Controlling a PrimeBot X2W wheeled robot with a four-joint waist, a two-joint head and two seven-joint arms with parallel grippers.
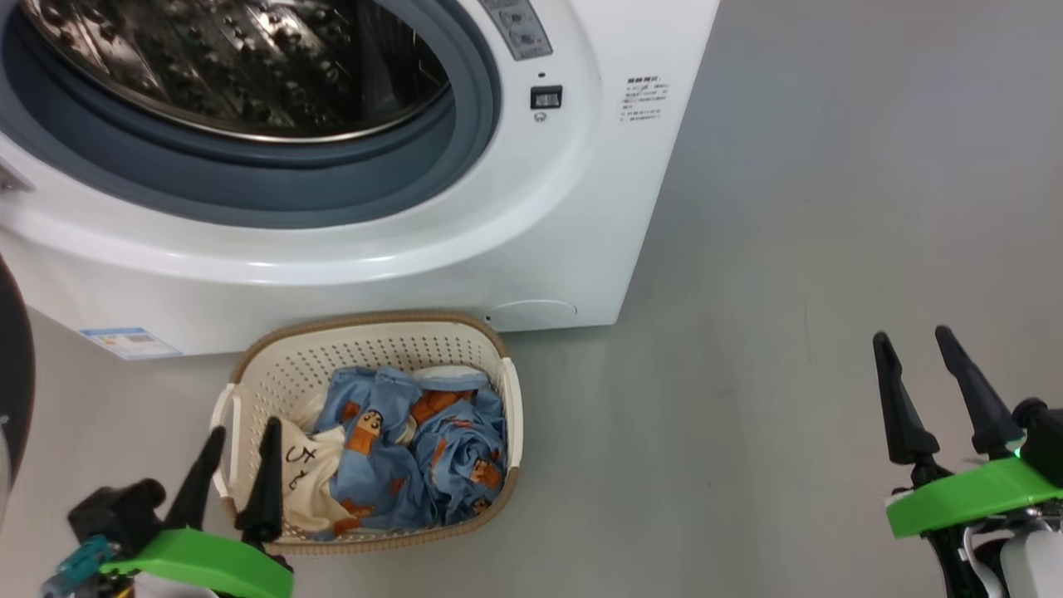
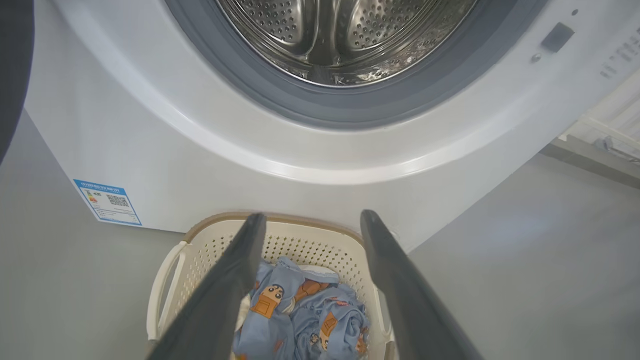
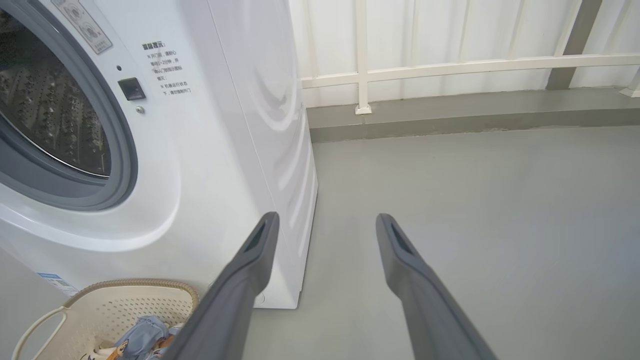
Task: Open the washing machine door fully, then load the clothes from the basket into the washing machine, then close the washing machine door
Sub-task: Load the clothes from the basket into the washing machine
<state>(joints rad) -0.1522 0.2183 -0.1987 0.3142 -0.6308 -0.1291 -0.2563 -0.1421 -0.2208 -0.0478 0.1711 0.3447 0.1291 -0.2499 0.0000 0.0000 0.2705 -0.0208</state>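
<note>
Clothes (image 1: 415,448) lie heaped in the basket (image 1: 332,357) on the floor before the washing machine (image 1: 581,208), its door (image 1: 12,374) swung open, so loading and closing remain; left tool (image 1: 245,430) and right tool (image 1: 912,336) gape wide, empty.

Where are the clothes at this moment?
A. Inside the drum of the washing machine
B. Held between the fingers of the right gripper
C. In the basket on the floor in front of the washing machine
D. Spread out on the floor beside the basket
C: the clothes lie bunched inside the basket, which stands on the floor right in front of the washing machine.
</note>
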